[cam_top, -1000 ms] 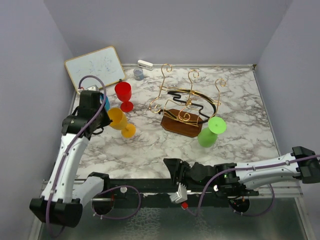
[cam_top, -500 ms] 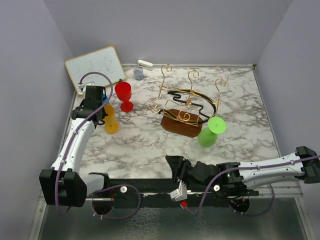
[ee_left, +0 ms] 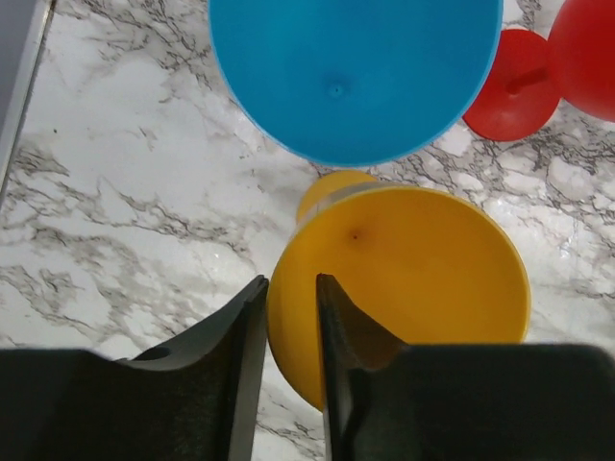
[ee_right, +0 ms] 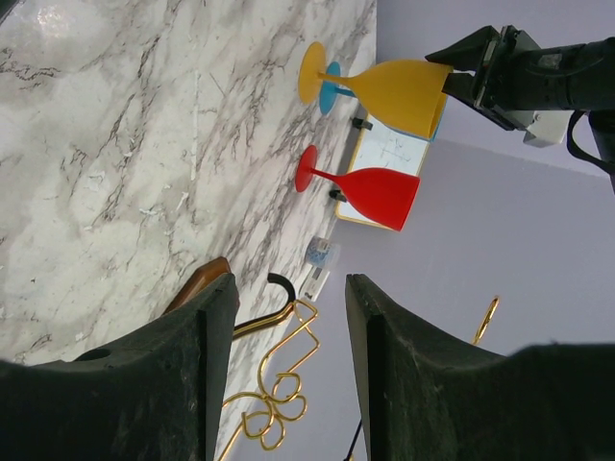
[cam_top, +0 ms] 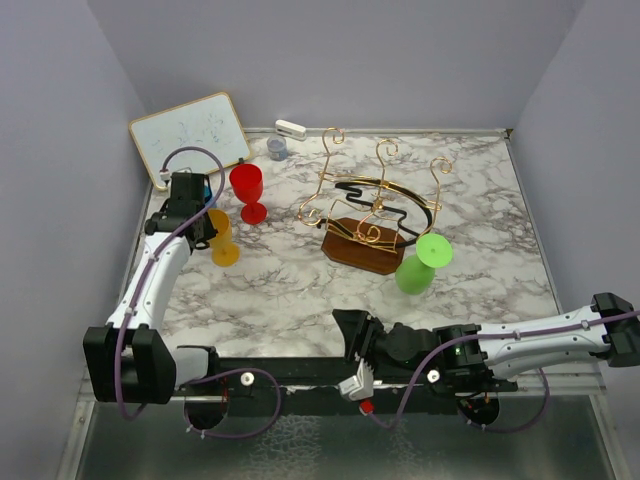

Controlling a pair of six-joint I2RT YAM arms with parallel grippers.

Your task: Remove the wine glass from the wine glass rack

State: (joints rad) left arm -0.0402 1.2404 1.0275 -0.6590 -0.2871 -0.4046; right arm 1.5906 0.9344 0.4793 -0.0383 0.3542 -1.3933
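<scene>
Straddling the yellow wine glass (ee_left: 404, 279) rim, the left gripper (ee_left: 290, 288) fingers are slightly parted, not clamped. The glass stands upright, well apart from the wine glass rack (cam_top: 365, 215). The right gripper (ee_right: 290, 288) fingers are about half open, holding nothing.

Left gripper (ee_left: 291, 288) straddling the near rim of the yellow wine glass (ee_left: 413, 259), jaws sitting one outside and one inside the bowl, possibly pinching it, blue glass (ee_left: 356, 67) standing just ahead, red glass (ee_left: 509, 86) standing ahead-right, marble tabletop (ee_left: 115, 192) lying beneath.
</scene>
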